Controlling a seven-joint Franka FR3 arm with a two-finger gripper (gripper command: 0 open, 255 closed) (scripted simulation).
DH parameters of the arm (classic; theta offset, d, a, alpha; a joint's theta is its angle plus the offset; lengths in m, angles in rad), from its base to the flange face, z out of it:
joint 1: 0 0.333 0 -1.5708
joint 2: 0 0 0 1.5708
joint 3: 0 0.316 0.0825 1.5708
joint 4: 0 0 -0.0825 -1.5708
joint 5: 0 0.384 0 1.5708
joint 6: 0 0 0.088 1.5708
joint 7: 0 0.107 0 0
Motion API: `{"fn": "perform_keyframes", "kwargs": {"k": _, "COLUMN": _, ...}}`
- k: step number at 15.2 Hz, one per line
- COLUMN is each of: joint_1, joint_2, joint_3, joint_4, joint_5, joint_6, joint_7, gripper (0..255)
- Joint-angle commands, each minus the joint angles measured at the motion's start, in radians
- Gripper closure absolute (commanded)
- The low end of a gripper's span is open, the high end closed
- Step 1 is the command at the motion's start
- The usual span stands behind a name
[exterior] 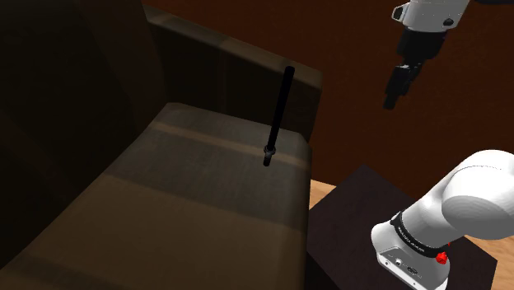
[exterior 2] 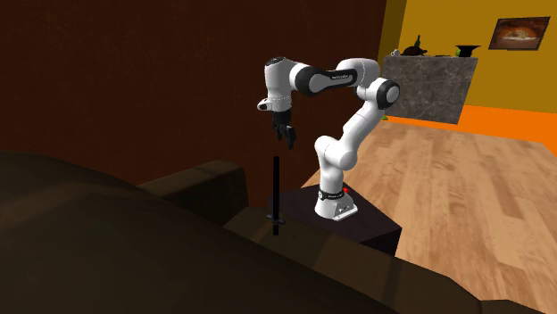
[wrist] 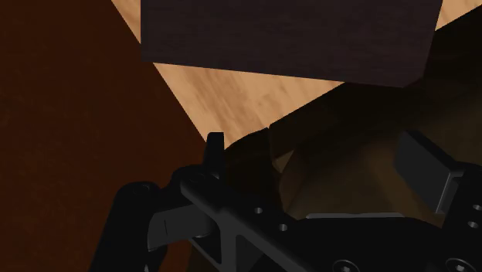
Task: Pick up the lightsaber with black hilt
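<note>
The lightsaber [exterior: 278,115] is a thin, all-black rod. It stands nearly upright on the dark brown sofa seat [exterior: 189,189], its hilt end down and its upper part clear of the armrest [exterior: 239,58]. In the second exterior view the lightsaber [exterior 2: 276,192] rises from the sofa edge. My gripper [exterior: 394,97] hangs high in the air, well above the rod and towards the shoulder view's right, pointing down. From the second exterior view the gripper [exterior 2: 287,136] sits just above the rod's top. In the wrist view the gripper [wrist: 320,158] is open, its fingers apart with nothing between them.
My dark box stand [exterior: 354,206] is next to the sofa's end, on a wooden floor [exterior 2: 464,178]. A dark reddish wall [exterior 2: 134,80] runs behind the sofa. Far off are an orange wall and a stone counter [exterior 2: 428,85].
</note>
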Motion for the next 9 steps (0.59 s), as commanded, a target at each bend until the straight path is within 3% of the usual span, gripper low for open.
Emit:
{"fn": "perform_keyframes", "kwargs": {"k": 1, "joint_1": 0.0, "joint_2": 0.0, "joint_3": 0.0, "joint_4": 0.0, "joint_5": 0.0, "joint_6": 0.0, "joint_7": 0.0, "gripper": 0}}
{"fn": "perform_keyframes", "kwargs": {"k": 9, "joint_1": 0.036, "joint_2": 0.155, "joint_3": 0.139, "joint_4": 0.175, "joint_5": 0.123, "joint_6": 0.03, "joint_7": 0.166, "gripper": 0}}
